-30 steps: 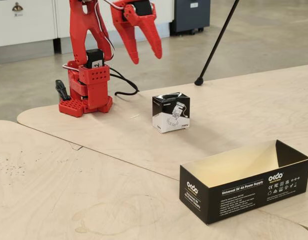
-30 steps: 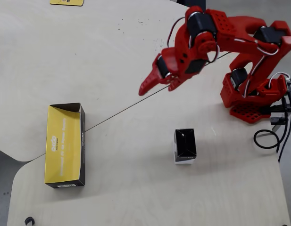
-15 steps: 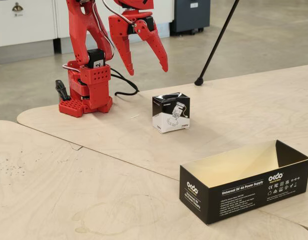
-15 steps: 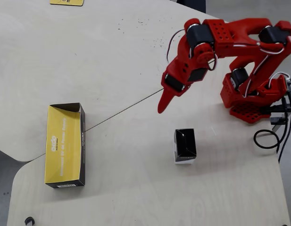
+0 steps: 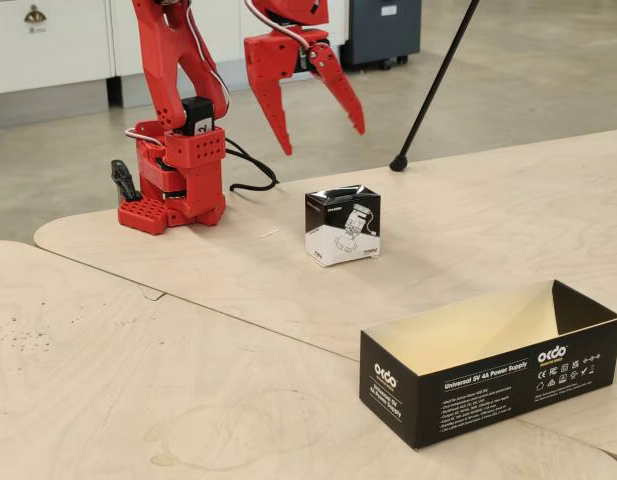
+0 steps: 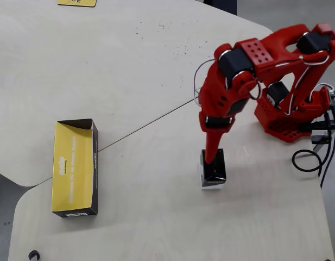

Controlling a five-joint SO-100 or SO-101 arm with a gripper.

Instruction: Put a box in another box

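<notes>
Nearest the camera in the fixed view, the long black box (image 5: 491, 366) lay on the pale plywood table (image 5: 188, 380), open at the top, its yellowish inside bare and its white "Universal 5V 4A Power Supply" print facing forward. In the overhead view the same long box (image 6: 75, 167) sat at the left, beside the seam where two table panels met, well apart from the arm.

Farther back, the small black-and-white box (image 5: 342, 225) stood upright on the table, its top flaps slightly raised. From overhead the small box (image 6: 213, 169) lay right of centre, with one red finger reaching down over its top edge; whether it touched could not be told.

Above and behind the small box, the red gripper (image 5: 325, 132) hung with its two fingers spread wide, holding nothing, tips clear above the box in the fixed view.

Beyond that stood the arm's red base (image 5: 173, 190), a black cable (image 5: 250, 172) trailing off it, and a thin black tripod leg (image 5: 433, 88) slanted down to the table
</notes>
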